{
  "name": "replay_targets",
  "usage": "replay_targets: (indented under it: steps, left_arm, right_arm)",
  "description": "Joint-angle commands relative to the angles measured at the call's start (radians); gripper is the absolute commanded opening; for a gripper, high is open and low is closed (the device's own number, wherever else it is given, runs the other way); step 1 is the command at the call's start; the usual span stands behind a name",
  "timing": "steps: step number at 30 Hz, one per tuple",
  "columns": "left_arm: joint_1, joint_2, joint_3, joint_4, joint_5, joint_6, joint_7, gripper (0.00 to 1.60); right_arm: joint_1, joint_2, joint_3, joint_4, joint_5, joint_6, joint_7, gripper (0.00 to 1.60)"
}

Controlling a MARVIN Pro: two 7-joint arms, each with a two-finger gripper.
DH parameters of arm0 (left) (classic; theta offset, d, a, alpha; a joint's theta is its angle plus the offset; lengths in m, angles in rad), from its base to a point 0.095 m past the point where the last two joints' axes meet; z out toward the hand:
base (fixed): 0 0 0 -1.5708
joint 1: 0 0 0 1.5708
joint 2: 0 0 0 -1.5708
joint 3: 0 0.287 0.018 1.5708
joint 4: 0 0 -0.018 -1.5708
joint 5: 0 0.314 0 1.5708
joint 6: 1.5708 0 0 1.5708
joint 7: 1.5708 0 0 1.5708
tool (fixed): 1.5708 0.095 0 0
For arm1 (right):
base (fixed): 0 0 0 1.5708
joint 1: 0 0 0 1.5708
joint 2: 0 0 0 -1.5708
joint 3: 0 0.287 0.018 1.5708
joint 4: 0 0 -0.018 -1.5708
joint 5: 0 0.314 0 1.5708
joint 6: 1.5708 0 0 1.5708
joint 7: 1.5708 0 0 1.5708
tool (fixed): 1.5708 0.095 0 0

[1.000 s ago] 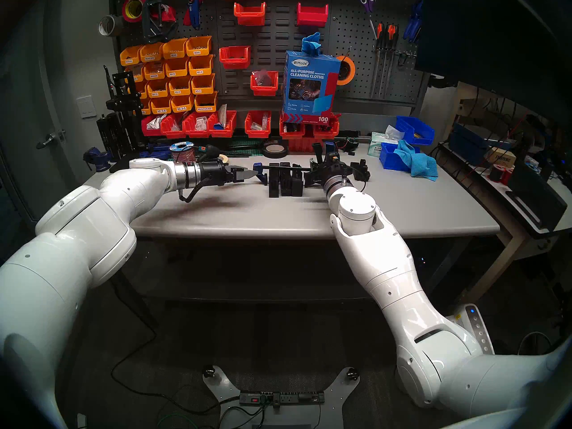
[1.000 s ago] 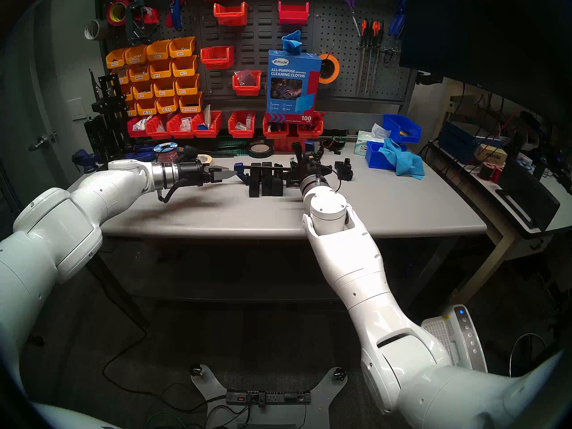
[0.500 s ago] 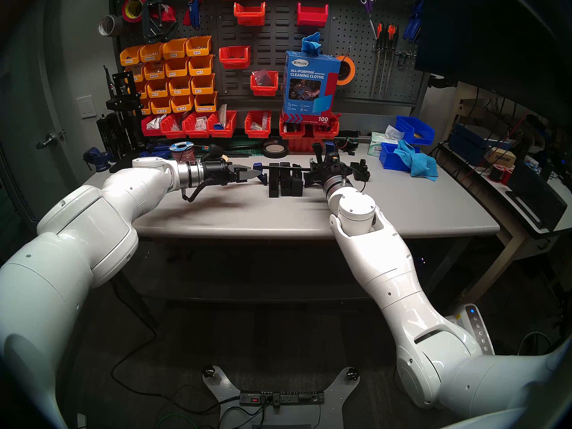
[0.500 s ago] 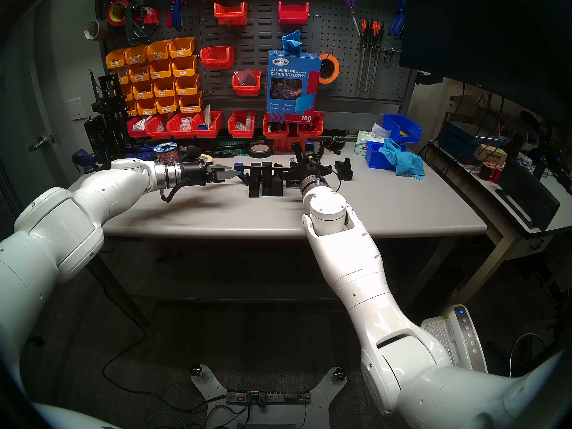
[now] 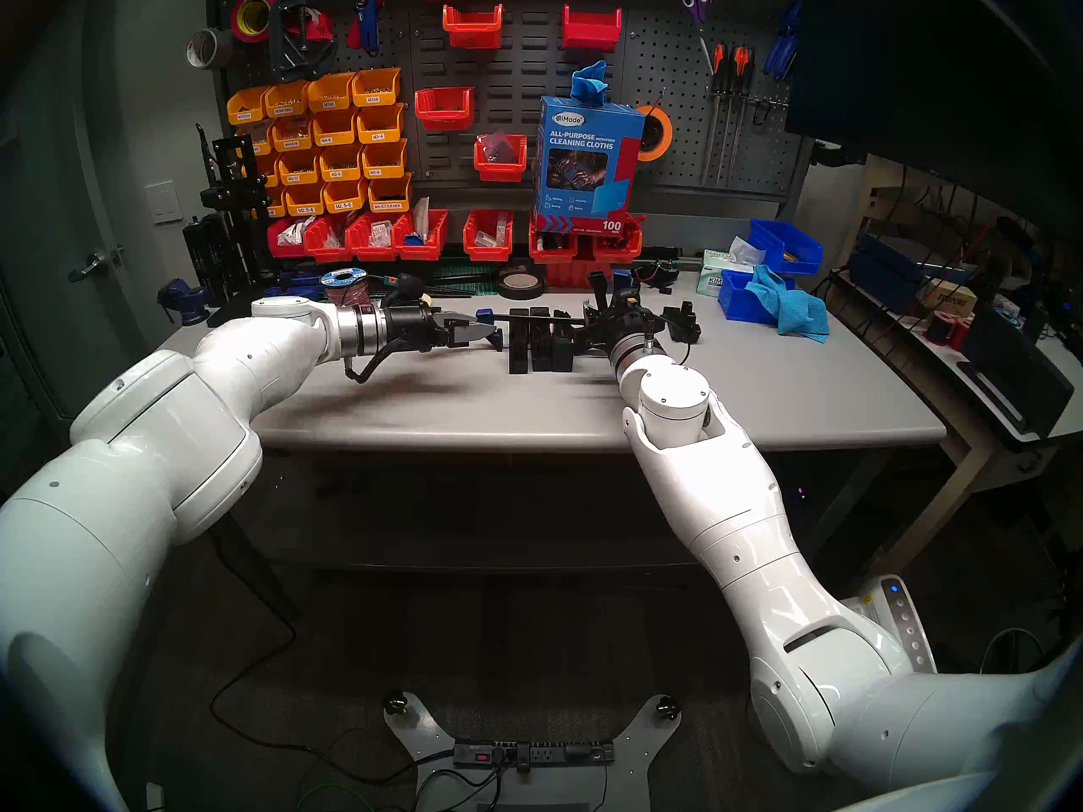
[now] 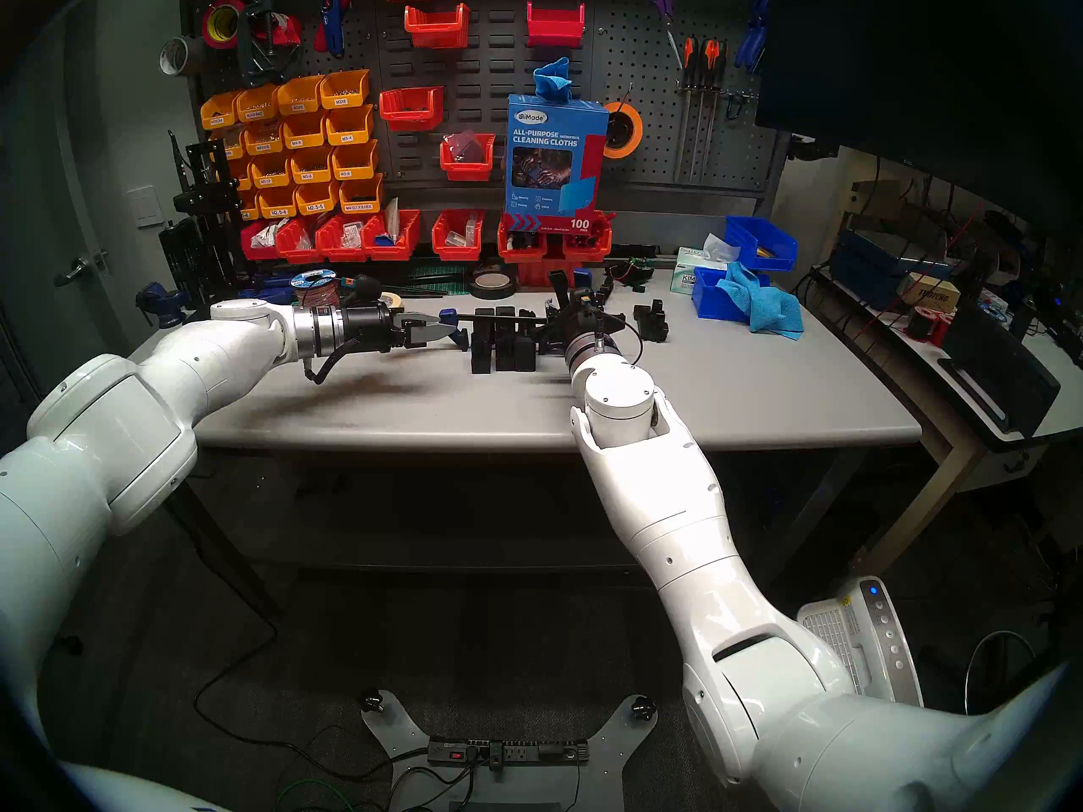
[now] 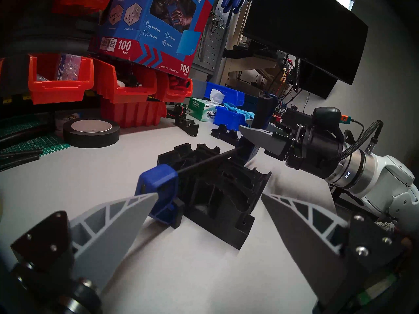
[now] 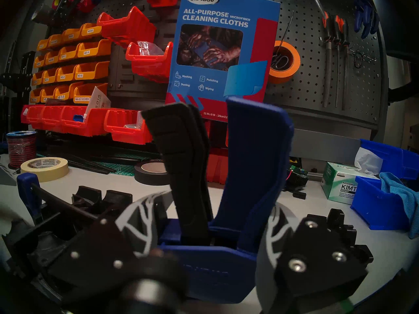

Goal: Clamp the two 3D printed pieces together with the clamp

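The clamp lies across mid-table in the head view, its thin black bar [image 5: 542, 320] running over the two black 3D printed pieces [image 5: 539, 345], which stand side by side. My right gripper [image 5: 603, 324] is shut on the clamp's blue handle body [image 8: 256, 159], with the black trigger [image 8: 183, 161] upright beside it. My left gripper [image 5: 477, 331] is open at the clamp's blue end jaw [image 7: 158, 189]. One of its fingertips [image 7: 145, 202] is at that jaw, and the pieces [image 7: 215, 189] sit just beyond the gripper's midpoint [image 7: 208, 194].
A low black stepped part [image 5: 683, 324] sits right of my right gripper. A black tape roll [image 5: 520, 283], red bins [image 5: 486, 236] and a tissue box [image 5: 712, 277] line the back. A blue bin with a cloth [image 5: 779, 301] is at the right and a dark-blue vise [image 5: 187, 301] at the far left. The grey table [image 5: 469, 406] has bare surface in front.
My left gripper has moved right, up to the clamp's blue end jaw. My right arm has shifted slightly left with the clamp.
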Motion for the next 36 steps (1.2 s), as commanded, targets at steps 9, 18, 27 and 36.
replay_targets:
  steps: [9,18,27,36]
  left_arm:
    - [-0.026,-0.003,0.005,0.003,0.022,-0.013,0.036,1.60]
    - [-0.026,-0.004,0.007,0.003,0.039,-0.020,0.063,1.60]
    - [-0.027,-0.006,0.007,0.002,0.056,-0.026,0.087,1.60]
    - [-0.027,-0.008,0.007,0.002,0.072,-0.032,0.109,1.60]
  right_arm:
    - [0.002,0.001,-0.001,-0.024,-0.002,-0.008,0.008,0.00]
    - [0.000,0.004,0.000,-0.026,-0.004,-0.009,0.013,0.00]
    - [-0.002,0.004,0.001,-0.028,-0.005,-0.010,0.018,0.00]
    - [-0.004,0.005,0.002,-0.030,-0.007,-0.011,0.023,0.00]
